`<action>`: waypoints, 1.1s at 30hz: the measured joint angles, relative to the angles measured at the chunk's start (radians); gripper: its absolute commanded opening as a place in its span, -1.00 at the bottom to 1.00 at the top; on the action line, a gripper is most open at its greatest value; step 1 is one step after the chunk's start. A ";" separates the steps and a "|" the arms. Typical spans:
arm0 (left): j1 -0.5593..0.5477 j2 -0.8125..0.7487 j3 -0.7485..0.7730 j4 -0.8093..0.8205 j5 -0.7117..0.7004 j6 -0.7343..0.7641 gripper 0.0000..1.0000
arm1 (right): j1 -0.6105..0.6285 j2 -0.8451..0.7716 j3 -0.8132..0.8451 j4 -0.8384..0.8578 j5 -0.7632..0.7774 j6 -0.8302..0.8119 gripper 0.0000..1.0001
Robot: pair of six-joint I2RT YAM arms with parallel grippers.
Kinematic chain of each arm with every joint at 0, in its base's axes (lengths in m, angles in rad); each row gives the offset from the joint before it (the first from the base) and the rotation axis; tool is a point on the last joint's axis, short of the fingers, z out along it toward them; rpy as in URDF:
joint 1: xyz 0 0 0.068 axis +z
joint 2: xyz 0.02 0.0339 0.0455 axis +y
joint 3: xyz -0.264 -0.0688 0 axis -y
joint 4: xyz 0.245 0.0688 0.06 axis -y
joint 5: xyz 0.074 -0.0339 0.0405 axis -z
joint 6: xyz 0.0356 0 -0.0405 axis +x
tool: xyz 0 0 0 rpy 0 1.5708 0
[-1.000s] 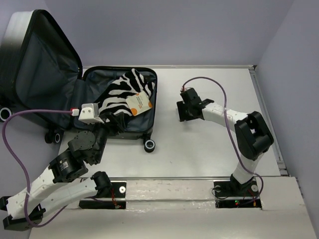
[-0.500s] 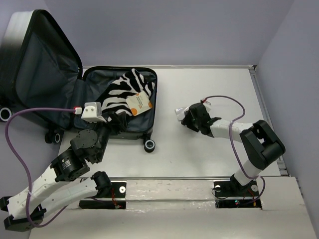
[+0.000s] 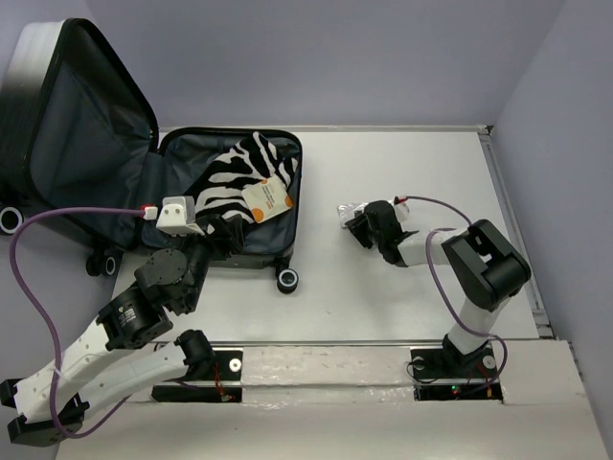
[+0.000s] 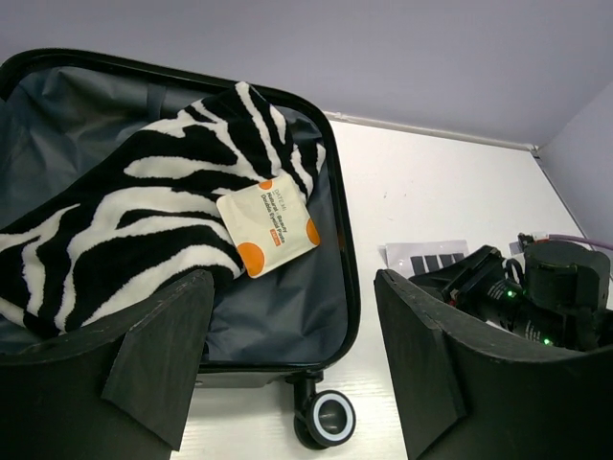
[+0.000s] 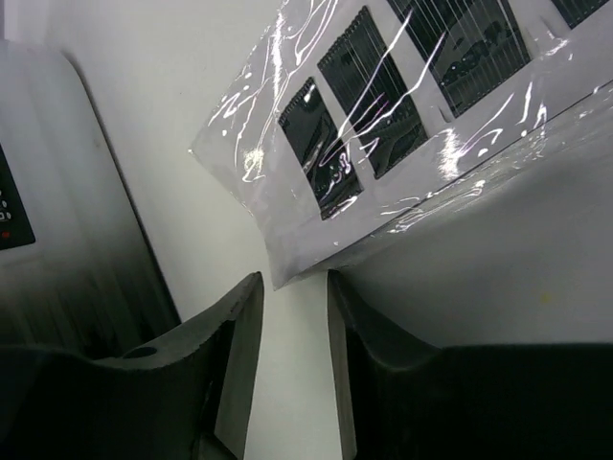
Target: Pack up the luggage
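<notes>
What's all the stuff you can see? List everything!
luggage: one, black rim, grey lining, open, table's left end.
zebra cloth: one, black and white, inside the luggage.
packet: one, white with orange spots, on the zebra cloth.
wrapped pack: one, white with black rectangles, on the table right of the luggage.
table: one, white, under everything.
cables: two, purple, one at left, one at right.
left gripper: one, black, open, at the luggage's near edge.
right gripper: one, black, slightly open, at the wrapped pack's corner.
</notes>
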 measured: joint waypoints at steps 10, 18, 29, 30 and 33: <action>0.000 0.000 -0.004 0.005 0.000 0.004 0.60 | -0.033 0.051 -0.026 0.107 -0.009 0.088 -0.81; 0.006 0.015 -0.012 0.007 0.000 0.007 0.60 | -0.039 0.024 -0.082 0.151 -0.019 0.029 -0.86; 0.034 0.019 -0.013 0.014 0.020 0.010 0.60 | -0.039 -0.076 0.157 -0.231 -0.117 -0.504 -0.18; 0.034 0.019 -0.013 0.015 0.021 0.010 0.60 | -0.041 -0.051 0.225 -0.280 -0.130 -0.559 -0.18; 0.038 0.023 -0.017 0.016 0.023 0.010 0.60 | -0.047 0.073 0.474 -0.392 -0.213 -0.799 -0.15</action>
